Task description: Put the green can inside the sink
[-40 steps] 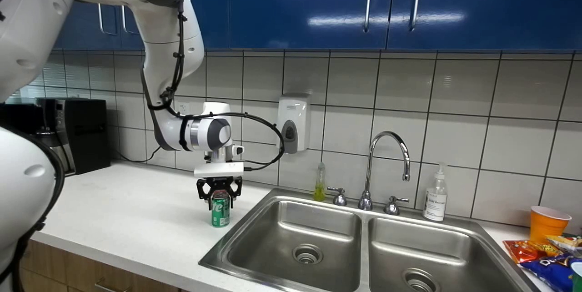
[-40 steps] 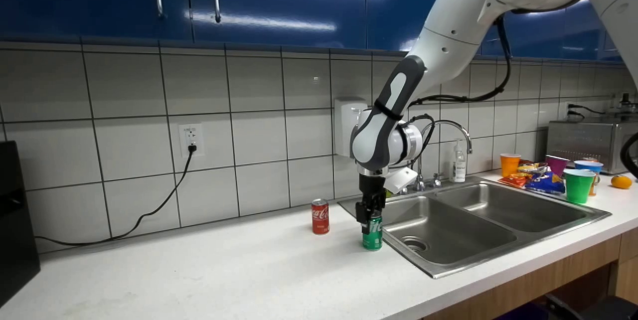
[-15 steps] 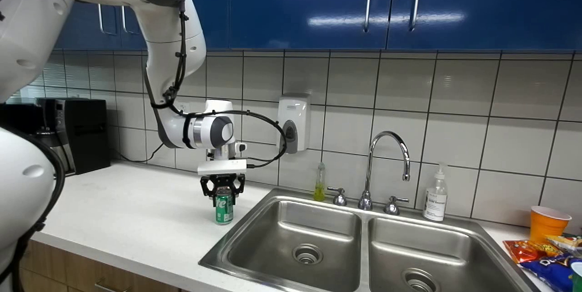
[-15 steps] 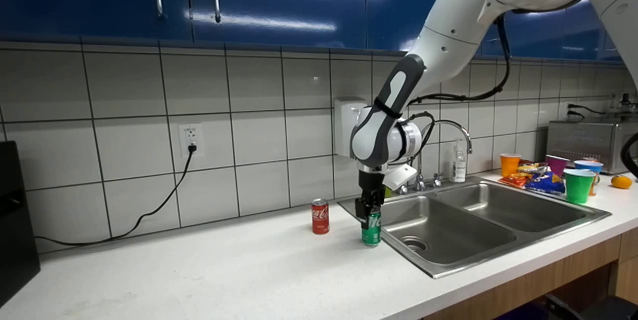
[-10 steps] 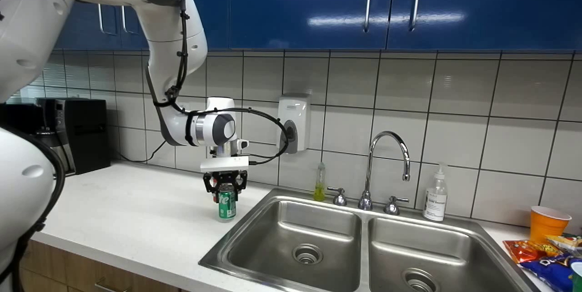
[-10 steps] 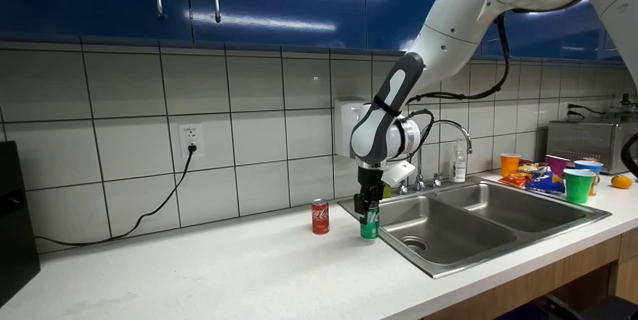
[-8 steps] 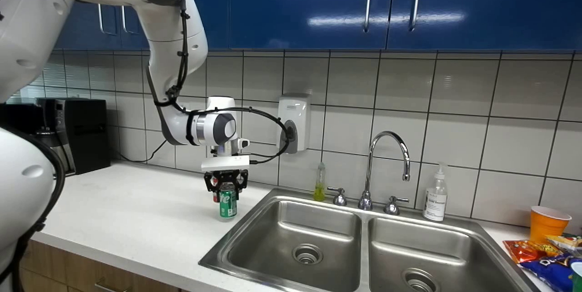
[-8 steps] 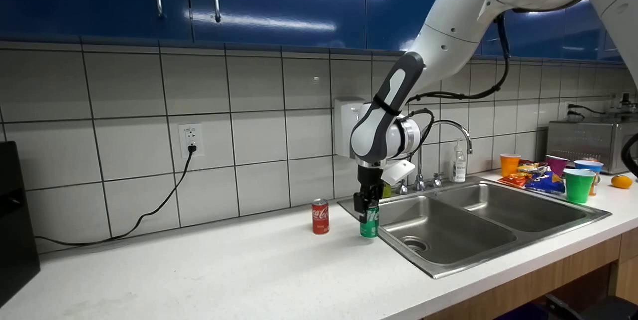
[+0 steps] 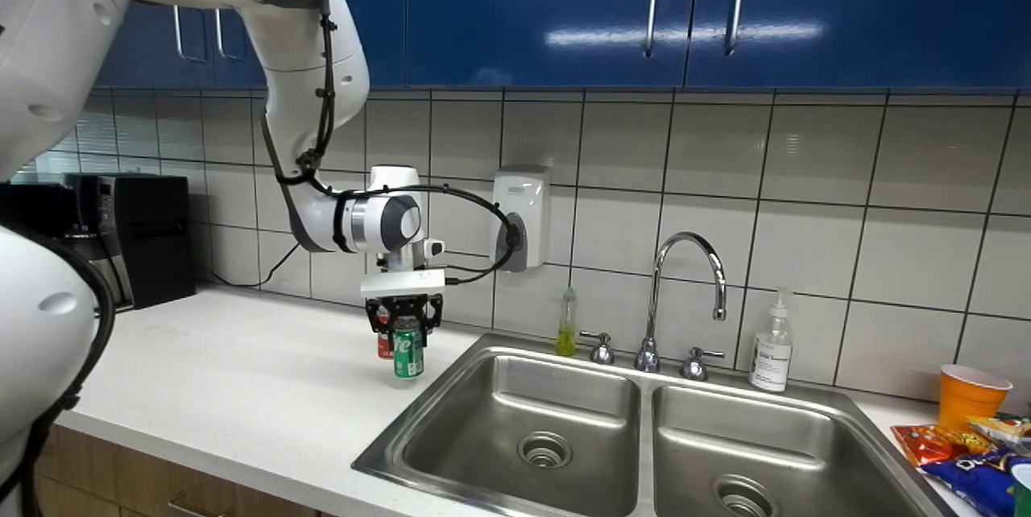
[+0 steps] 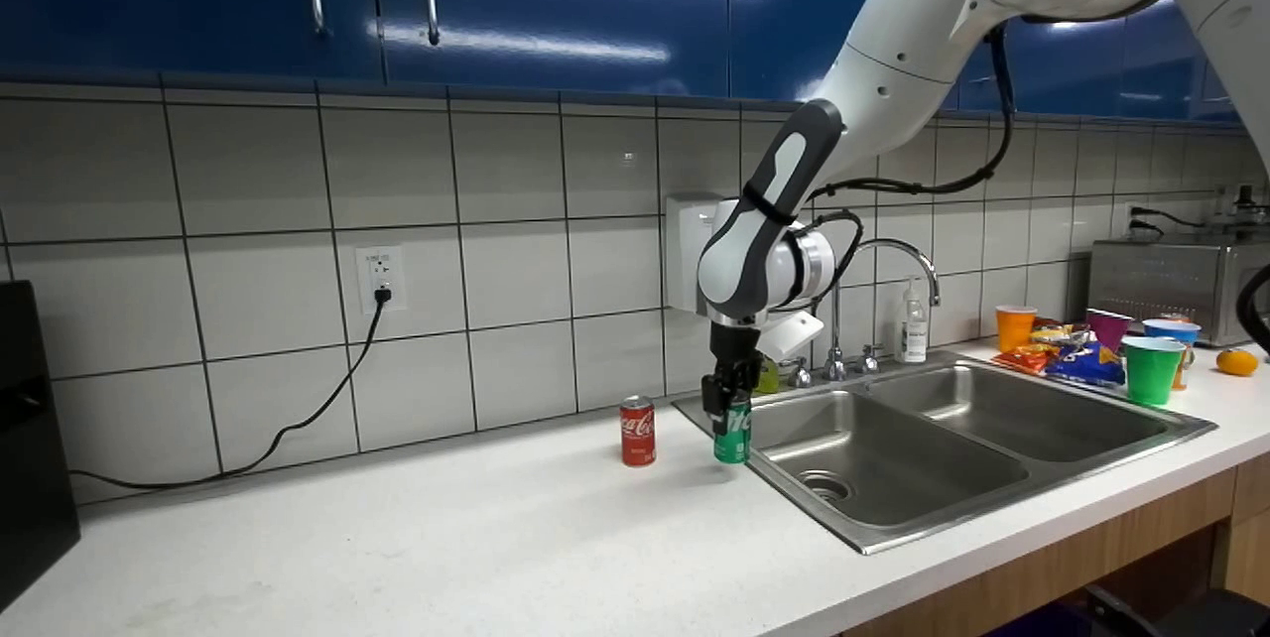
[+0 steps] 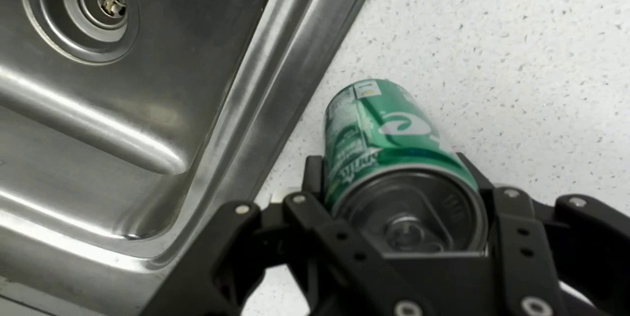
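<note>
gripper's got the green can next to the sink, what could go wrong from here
The green can looks held low over the counter, so unless raised enough, its bottom could catch on the sink on the way across. The gripper holds it only near the top, so a bump might tilt or loosen it. The red can stands nearby, so a swing back that way could topple it.

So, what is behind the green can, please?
In an exterior view, a red can shows in part behind the green can and the gripper, which cover the rest of it.
</note>
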